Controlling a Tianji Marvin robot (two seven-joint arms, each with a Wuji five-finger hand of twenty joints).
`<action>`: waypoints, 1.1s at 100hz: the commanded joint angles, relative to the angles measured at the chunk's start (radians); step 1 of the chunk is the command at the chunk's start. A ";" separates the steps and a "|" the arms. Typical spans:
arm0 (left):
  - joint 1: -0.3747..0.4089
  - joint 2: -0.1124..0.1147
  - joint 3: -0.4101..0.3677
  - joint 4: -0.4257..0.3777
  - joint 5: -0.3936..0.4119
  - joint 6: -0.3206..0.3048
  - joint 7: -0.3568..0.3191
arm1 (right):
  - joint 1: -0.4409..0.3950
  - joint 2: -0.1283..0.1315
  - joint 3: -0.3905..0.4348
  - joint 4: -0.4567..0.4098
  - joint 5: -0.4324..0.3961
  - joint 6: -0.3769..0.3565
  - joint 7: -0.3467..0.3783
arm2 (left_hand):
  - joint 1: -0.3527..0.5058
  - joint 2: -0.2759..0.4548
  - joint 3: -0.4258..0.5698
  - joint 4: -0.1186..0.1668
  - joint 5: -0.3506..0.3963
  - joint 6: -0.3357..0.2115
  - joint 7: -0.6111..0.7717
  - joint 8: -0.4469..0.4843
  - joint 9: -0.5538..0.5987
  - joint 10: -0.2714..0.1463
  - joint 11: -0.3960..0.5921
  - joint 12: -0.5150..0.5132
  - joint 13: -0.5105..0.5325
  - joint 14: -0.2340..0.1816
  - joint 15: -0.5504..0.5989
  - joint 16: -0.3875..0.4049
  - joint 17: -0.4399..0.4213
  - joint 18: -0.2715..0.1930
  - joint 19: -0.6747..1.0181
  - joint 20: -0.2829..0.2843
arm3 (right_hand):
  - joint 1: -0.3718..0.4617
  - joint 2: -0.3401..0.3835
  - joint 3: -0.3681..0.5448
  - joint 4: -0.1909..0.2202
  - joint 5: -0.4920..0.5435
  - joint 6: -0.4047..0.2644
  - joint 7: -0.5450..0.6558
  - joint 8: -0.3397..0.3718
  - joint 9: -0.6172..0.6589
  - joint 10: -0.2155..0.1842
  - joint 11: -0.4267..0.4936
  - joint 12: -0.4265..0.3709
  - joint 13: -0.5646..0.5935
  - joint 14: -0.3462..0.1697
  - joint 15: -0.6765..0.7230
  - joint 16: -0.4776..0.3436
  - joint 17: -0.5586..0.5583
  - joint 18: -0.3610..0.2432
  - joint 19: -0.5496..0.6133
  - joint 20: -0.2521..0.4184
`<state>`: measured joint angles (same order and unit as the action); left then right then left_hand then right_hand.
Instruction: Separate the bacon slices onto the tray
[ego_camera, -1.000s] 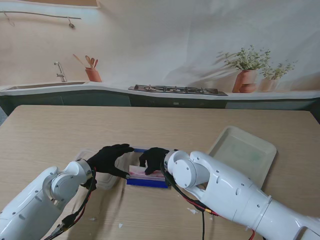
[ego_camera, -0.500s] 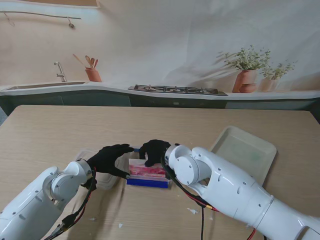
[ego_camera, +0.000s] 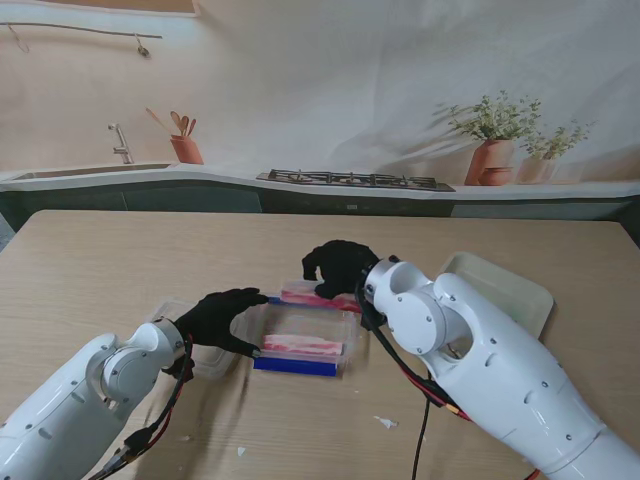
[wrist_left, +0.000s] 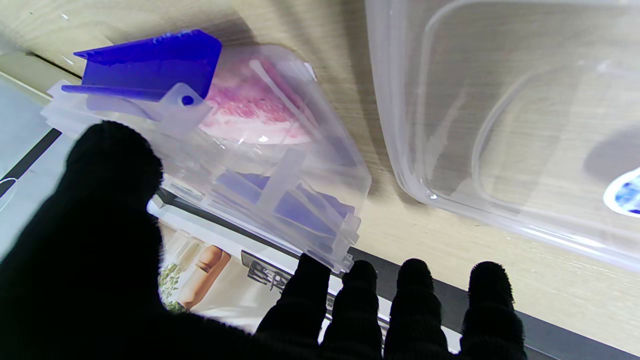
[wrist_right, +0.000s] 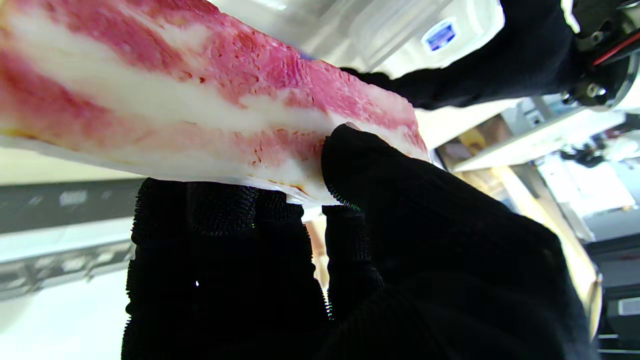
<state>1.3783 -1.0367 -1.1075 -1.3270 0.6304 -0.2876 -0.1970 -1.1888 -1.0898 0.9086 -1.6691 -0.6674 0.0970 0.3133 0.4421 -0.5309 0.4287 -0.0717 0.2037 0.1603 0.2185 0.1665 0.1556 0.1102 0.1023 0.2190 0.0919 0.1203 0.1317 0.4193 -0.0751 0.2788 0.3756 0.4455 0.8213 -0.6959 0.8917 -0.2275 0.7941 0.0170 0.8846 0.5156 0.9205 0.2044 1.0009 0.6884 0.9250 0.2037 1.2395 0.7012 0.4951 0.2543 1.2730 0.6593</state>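
The right hand (ego_camera: 338, 266) pinches one bacon slice (ego_camera: 318, 294) between thumb and fingers, as the right wrist view shows closely, with the thumb pressed on the meat's edge and the other fingers backing it from the far side. The slice hangs just past the far rim of the clear container (ego_camera: 300, 340), lifted free of it, presumably so it can be carried off without dragging on the rest. Another bacon slice (ego_camera: 303, 344) lies inside the container, towards its near wall. The left hand (ego_camera: 222, 318) sits at the container's left side with fingers spread; its thumb and index tips appear to rest against the wall, most likely to brace the box while meat is pulled out, though a firm grip cannot be confirmed. The tray (ego_camera: 505, 285) lies to the right of the container, well apart from it and partly hidden by the right arm, bare where visible. Beside the container's left stands its clear lid (wrist_left: 505, 125).
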 joint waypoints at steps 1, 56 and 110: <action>0.011 -0.007 0.014 0.017 0.006 0.007 -0.019 | -0.037 0.033 0.054 -0.029 -0.018 -0.007 0.023 | 0.110 -0.013 0.086 0.007 0.000 0.006 0.005 0.003 0.008 -0.030 0.020 -0.007 -0.041 -0.012 -0.014 -0.008 -0.004 -0.014 -0.010 0.003 | 0.082 0.000 0.071 -0.007 0.046 -0.033 0.078 0.050 0.011 0.033 0.019 0.015 0.051 0.016 0.053 0.024 0.005 0.015 0.053 0.038; 0.005 -0.006 0.018 0.015 0.004 0.005 -0.024 | -0.407 0.050 0.486 -0.140 -0.253 -0.004 0.007 | 0.110 -0.009 0.082 0.007 0.000 0.005 0.004 0.003 0.008 -0.031 0.020 -0.007 -0.041 -0.013 -0.014 -0.008 -0.004 -0.014 -0.011 0.003 | 0.090 0.037 0.047 -0.002 0.019 -0.018 0.070 0.073 -0.025 0.041 0.032 0.028 0.021 0.024 0.057 0.037 -0.021 0.019 0.047 0.056; -0.005 -0.009 0.038 0.030 -0.001 0.010 -0.014 | -0.478 0.041 0.463 -0.102 -0.268 0.158 -0.044 | 0.110 0.003 0.072 0.009 -0.001 0.007 0.004 0.003 0.008 -0.030 0.019 -0.006 -0.041 -0.012 -0.014 -0.007 -0.005 -0.013 -0.011 0.004 | 0.102 0.110 0.003 0.002 -0.029 -0.037 0.064 0.124 -0.085 0.032 0.049 0.046 -0.035 0.028 0.058 0.043 -0.075 0.004 0.042 0.069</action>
<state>1.3602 -1.0362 -1.0849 -1.3130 0.6235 -0.2869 -0.1905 -1.6532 -1.0399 1.3747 -1.7908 -0.9423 0.2535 0.2621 0.4394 -0.5426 0.4079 -0.0718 0.2143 0.1548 0.2395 0.1710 0.1556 0.1239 0.1024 0.2221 0.0919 0.1203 0.1317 0.4194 -0.0751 0.2787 0.3756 0.4455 0.8336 -0.6498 0.8680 -0.2275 0.7543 0.0266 0.8843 0.5996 0.8501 0.2158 1.0155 0.7211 0.8944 0.2076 1.2543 0.7249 0.4370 0.2556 1.2736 0.6973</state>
